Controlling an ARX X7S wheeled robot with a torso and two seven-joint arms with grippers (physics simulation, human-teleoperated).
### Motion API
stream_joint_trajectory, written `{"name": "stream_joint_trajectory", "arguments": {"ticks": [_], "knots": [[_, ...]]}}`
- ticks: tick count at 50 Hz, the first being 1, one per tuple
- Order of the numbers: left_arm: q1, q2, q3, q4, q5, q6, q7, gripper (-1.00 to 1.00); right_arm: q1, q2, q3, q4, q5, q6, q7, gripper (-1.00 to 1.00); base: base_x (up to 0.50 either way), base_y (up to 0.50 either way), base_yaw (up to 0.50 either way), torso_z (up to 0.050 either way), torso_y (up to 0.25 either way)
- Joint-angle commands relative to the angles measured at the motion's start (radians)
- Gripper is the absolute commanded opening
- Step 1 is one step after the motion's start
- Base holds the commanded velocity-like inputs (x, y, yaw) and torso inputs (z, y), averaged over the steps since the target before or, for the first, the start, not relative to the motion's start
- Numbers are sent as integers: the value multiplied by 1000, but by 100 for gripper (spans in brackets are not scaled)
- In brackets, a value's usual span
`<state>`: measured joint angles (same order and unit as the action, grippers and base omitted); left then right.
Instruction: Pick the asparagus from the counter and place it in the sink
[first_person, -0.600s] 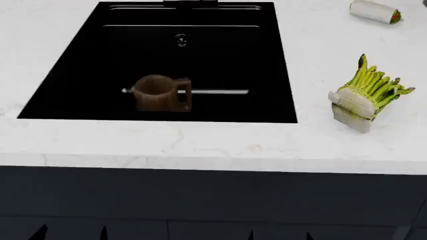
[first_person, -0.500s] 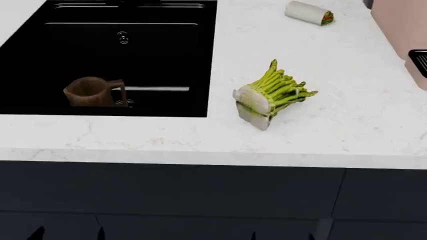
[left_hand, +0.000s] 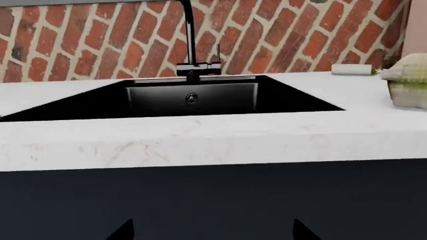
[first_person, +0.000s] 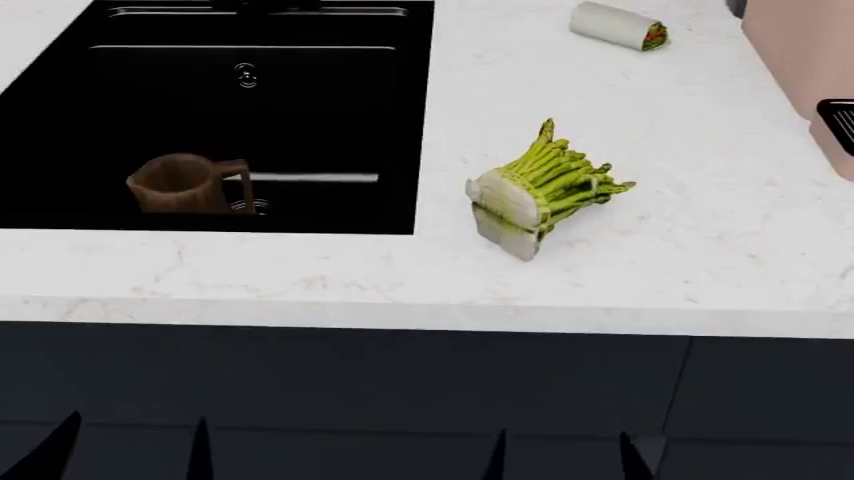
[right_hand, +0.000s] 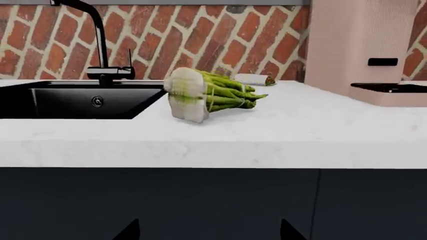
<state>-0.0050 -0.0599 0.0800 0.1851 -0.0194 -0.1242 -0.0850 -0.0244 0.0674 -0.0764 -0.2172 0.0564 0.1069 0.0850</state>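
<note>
Now that my view has swung right, the short bunch of bright green asparagus (first_person: 541, 190) lies centred on the white marble-look counter (first_person: 694, 250), just right of the black rectangular sink (first_person: 334, 120). Both grippers have risen slightly below the edge, left gripper (first_person: 127, 450) and right gripper (first_person: 561, 455) spread apart, empty; reaching comes next.

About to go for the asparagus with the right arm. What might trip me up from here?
The asparagus lies tilted on the counter, so it may roll when gripped. A brown mug already sits in the sink; a drop near it could knock it. Both tools show only fingertips below the counter edge, so rising could clip it.
</note>
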Motion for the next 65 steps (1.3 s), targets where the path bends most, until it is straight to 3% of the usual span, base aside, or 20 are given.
{"name": "stream_joint_trajectory", "arguments": {"ticks": [1,11,25,36,52,65], "knots": [[-47,-19,28,162,-8,-192,-22,100,25,34,-27,-231,-32,213,59,100,0,0,0,0,0],[-184,-59,13,244,-78,-403,14,100,156,77,15,-427,51,552,52,100,0,0,0,0,0],[-316,-82,-6,220,-125,-492,29,100,308,116,92,-517,120,769,43,100,0,0,0,0,0],[-434,-104,-36,254,-172,-652,28,100,478,165,151,-621,177,1067,43,100,0,0,0,0,0],[-476,-116,-40,258,-192,-685,23,100,599,173,224,-661,215,1222,46,100,0,0,0,0,0],[-617,-141,-71,216,-228,-780,32,100,792,223,294,-691,267,1463,74,100,0,0,0,0,0]]}}
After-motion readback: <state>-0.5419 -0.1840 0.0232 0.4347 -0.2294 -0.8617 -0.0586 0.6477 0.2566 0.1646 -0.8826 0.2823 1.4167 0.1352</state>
